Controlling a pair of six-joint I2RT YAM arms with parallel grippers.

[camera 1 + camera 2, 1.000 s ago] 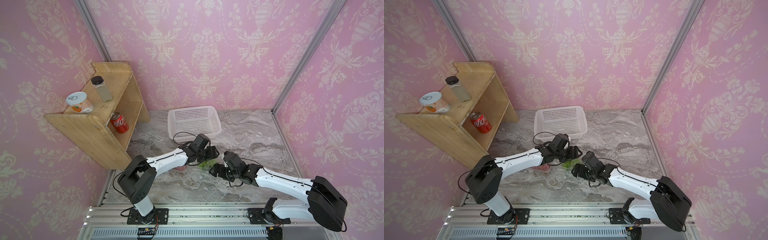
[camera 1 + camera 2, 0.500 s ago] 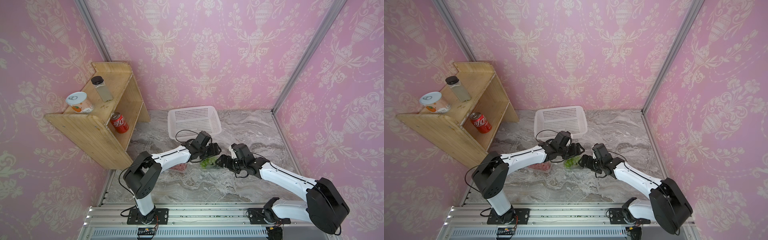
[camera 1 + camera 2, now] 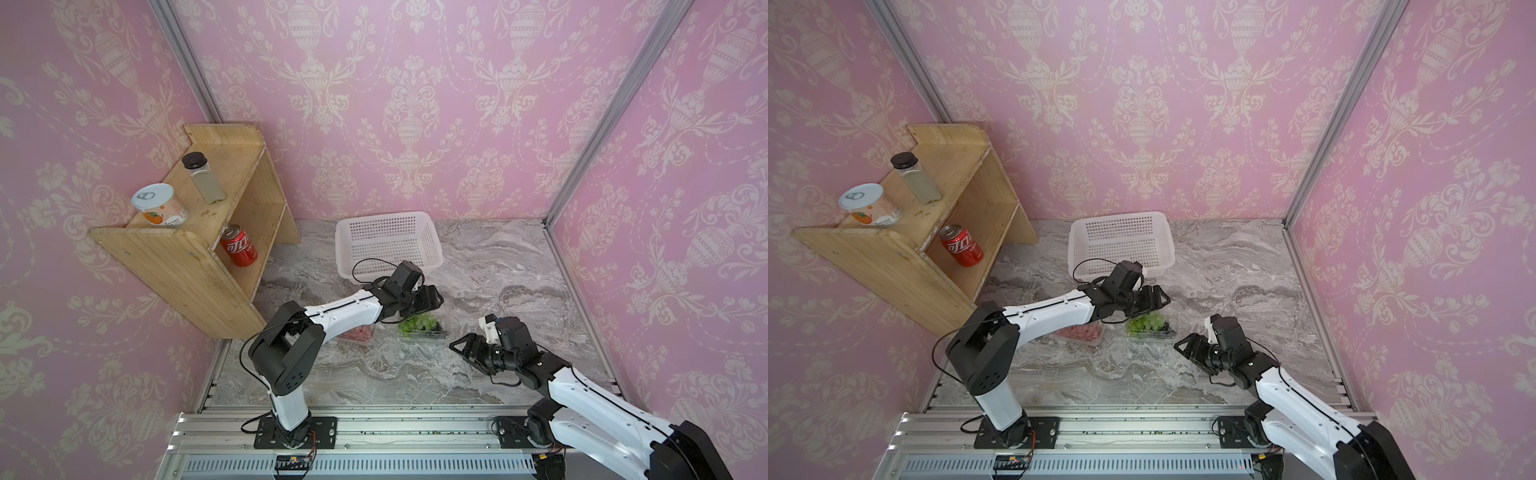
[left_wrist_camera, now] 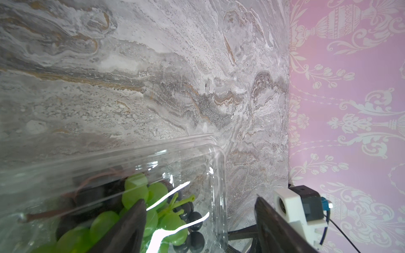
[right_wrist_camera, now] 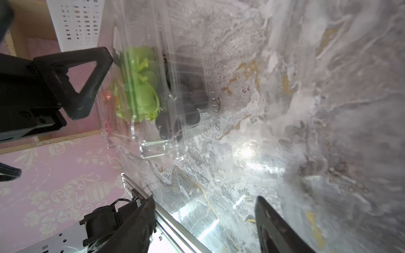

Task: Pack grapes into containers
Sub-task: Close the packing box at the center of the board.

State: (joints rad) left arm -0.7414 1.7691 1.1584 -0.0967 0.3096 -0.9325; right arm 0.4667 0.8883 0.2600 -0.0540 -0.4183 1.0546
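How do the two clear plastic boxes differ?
The green-grape box holds green grapes and dark grapes; the red-grape box holds red grapes. The green-grape box lies mostly uncovered; the red-grape box is partly hidden under the left arm. Both are clear, shallow and sit on the table.

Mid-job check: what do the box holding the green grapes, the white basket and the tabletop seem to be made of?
The box looks like thin clear plastic, glossy: the green grapes show through it and glare streaks cross its wall. The white basket looks like moulded plastic, fairly matt, with a regular grid of holes. The tabletop shows grey marble veining; real stone or a printed surface, I cannot tell.
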